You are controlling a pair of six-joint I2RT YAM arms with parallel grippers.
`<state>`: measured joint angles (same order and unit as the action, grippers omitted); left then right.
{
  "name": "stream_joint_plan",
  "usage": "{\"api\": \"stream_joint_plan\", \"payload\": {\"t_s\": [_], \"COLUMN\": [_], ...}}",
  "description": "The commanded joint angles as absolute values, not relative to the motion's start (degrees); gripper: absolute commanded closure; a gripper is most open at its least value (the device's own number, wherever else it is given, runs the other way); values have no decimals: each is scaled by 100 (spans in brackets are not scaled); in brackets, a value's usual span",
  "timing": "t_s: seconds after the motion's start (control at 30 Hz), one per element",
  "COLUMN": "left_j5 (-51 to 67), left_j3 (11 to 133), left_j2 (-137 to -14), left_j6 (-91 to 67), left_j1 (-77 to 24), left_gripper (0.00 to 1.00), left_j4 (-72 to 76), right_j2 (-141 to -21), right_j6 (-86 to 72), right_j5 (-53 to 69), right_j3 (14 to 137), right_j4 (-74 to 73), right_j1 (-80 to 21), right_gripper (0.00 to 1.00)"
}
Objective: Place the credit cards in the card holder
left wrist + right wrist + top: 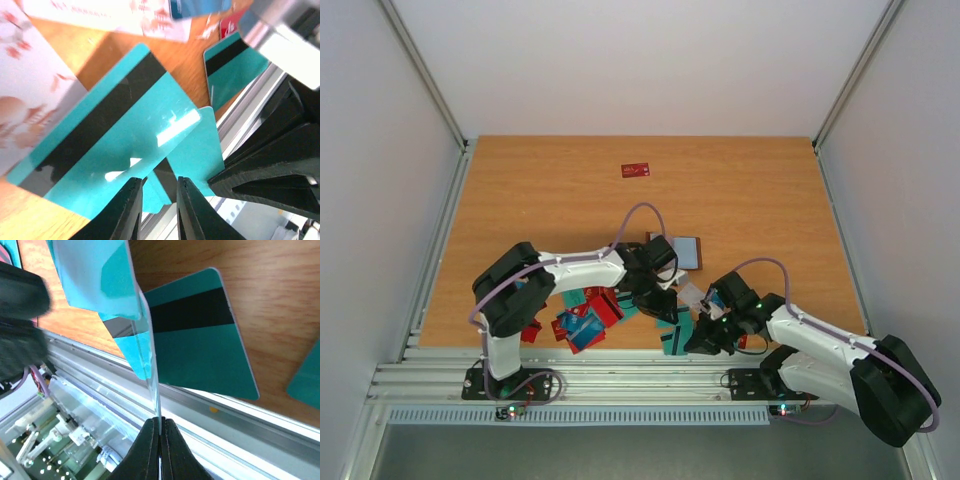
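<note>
My right gripper (160,421) is shut on the edge of a teal credit card (150,360), which stands edge-on above the table's front rail. From above, this gripper (703,338) is near the front edge. My left gripper (160,182) hovers close by with its jaws a narrow gap apart and nothing pinched between them. A teal card with a black stripe (115,135) fills its view. More teal cards (672,340) lie at the front edge. A pile of red, blue and teal cards (585,320) lies under the left arm. The card holder (686,251) lies behind the left gripper (668,298).
A single red card (635,170) lies far back on the wooden table (760,200). The aluminium front rail (235,410) runs just below the held card. Another striped teal card (200,345) lies flat by the rail. White walls enclose the table.
</note>
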<state>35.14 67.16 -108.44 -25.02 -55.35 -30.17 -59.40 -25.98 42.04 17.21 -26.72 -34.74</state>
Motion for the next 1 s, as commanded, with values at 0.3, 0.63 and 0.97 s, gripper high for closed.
{"api": "stream_joint_plan", "payload": {"t_s": [0.3,0.63,0.97], "left_j5": [2856,1897,2574], "left_j3": [7165,7551,7834], "left_j2": [-9965,-8849,-8015], "left_j6": [-2610,-2596,-2823], "left_j1": [-5288,-4846,-4064], "left_gripper": [72,59,31], "left_j4": [-3610,-4430,-4421], "right_j2": [-5444,-5551,-6105], "right_j6": [-2104,-1440,-329], "right_j5": [2955,2838,4278], "right_j3": [3062,4615,5728], "right_j4": [-5742,-6100,-5496], "right_j1": [-3516,-3292,-2532], "right_gripper": [99,99,99]}}
